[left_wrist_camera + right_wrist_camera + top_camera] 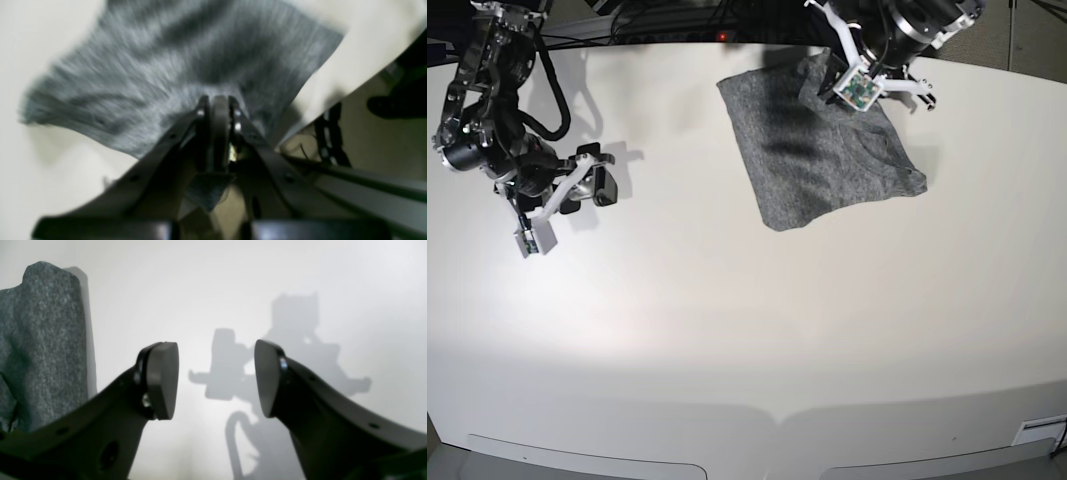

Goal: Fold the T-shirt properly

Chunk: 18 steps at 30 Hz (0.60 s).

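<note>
While the left gripper (218,100) sits at the far edge of the table (727,330), its jaws are pinched together on a fold of the T-shirt (827,150), w/ a scrap of grey cloth poking out behind the fingers in the left wrist view. That view is blurred, so the exact part of the shirt in the pinch can't be told. In the base view the shirt lies on the table's far right side, partly folded into a rough rectangle, its far edge raised at the gripper. The right gripper (217,380) hangs above bare table on the far left, well apart from the shirt, jaws spread wide & nothing between them. Its shadow falls on the table top.
</note>
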### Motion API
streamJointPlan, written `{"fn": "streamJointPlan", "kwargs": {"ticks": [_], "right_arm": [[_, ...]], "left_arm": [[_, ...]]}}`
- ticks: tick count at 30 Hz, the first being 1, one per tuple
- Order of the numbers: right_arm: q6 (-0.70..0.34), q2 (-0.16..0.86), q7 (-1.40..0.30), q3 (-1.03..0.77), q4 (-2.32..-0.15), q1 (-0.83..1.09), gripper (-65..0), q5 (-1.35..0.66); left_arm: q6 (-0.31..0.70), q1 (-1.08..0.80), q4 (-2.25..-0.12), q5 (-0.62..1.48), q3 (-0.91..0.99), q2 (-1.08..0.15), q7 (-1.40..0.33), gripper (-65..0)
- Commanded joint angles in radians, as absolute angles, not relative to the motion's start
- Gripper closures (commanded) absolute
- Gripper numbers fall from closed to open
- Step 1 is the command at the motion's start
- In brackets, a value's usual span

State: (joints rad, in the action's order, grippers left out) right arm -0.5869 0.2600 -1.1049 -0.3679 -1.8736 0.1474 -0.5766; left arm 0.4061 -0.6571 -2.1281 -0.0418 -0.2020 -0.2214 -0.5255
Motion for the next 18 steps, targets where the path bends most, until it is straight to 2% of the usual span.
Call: {"fn": "streamJointPlan", "kwargs": {"ticks": [1, 8, 11, 13, 16, 18], "right_arm": [[-0.587, 0.272, -1.089, -0.373, -1.891, 0.136, -36.1, -0.588], [-0.587, 0.272, -1.089, -0.373, -1.891, 0.136, -36.1, -0.588], [-0.587, 0.271, -1.091, -0.373, -1.891, 0.136, -36.1, -0.617], [-0.587, 0.271, -1.096, -0.373, -1.891, 0.136, -36.1, -0.633], [-0.588, 0.272, -1.102, -0.373, -1.891, 0.136, -36.1, -0.632], [-0.588, 0.272, -1.106, -0.373, -1.891, 0.136, -36.1, -0.633]], "left_arm": [[0.407, -0.682, -2.171, -0.033, -0.194, -0.229, -0.505, -2.3], [0.407, -0.787, -2.205, -0.025, -0.094, -0.253, -0.484, -2.1], [0.405, -0.794, -2.205, 0.064, -0.065, -0.253, -0.44, -3.3], [0.414, -0.789, -2.205, 0.1, -0.073, -0.253, -0.439, -9.6], [0.45, -0.768, -2.205, 0.102, -0.105, -0.253, -0.432, -24.5], [0.449, -0.744, -2.205, 0.089, -0.141, -0.252, -0.42, -26.9]]}}
